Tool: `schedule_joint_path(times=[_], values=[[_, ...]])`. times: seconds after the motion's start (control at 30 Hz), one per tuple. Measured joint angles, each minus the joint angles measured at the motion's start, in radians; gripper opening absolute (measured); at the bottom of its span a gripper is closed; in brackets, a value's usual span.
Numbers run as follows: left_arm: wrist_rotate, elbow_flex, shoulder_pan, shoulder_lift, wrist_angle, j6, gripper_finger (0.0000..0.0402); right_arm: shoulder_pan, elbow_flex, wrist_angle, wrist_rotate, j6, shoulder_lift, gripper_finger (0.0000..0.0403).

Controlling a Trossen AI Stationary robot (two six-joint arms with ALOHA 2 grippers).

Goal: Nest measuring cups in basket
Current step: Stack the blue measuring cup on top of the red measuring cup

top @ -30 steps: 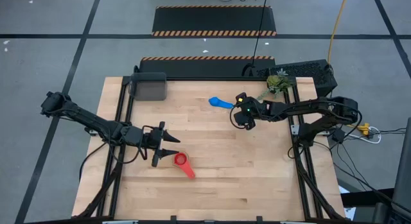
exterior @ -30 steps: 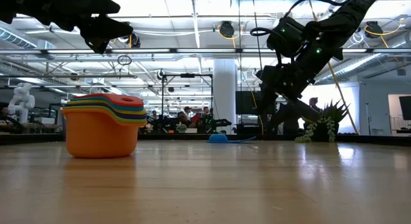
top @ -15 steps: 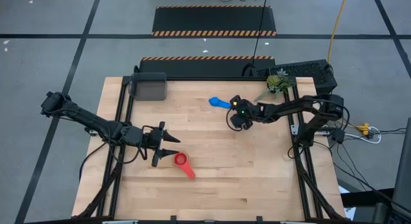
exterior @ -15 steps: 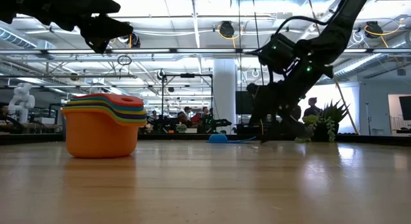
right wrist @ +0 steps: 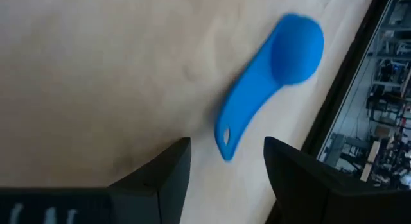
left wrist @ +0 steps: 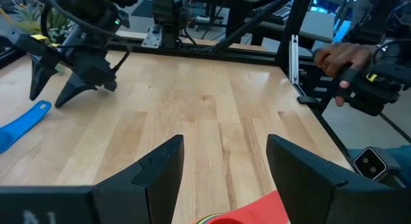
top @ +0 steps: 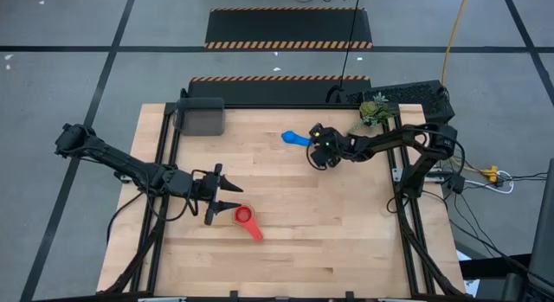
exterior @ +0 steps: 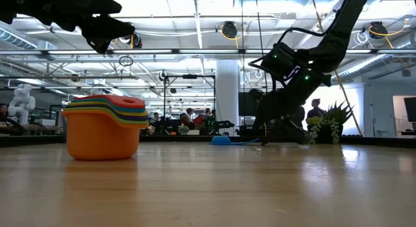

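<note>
Right hand (top: 318, 155), fingers spread, sits just right of the light blue cup (top: 297, 138) in the high view's upper centre — handle end nearest you; your left hand (top: 227, 202) spread, well apart.

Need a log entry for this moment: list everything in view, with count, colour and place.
table: one, light wood, under everything.
basket: one, dark grey, far left corner of the table, no cups visible in it.
cup stack: one nested stack, orange outermost, yellow and green rims, red on top, near-left of centre.
blue cup: one, lying loose near the far edge.
plant sprig: one, green, far right corner.
person's hand: one, beyond the table edge, holding a dark device.
left hand: open, raised beside the stack.
right hand: open, low by the blue cup's handle.
</note>
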Motion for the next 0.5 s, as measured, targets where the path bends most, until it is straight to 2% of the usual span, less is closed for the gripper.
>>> schedule_joint_path(times=[0.23,0.5], values=[[0.0,0.0,0.0,0.0,0.0,0.005,0.0225,-0.023,0.0,0.004,-0.053,-0.008,0.0,0.0173],[0.0,0.0,0.0,0.0,0.001,0.009,0.0225,-0.027,0.0,0.019,-0.055,-0.036,0.0,0.0153]])
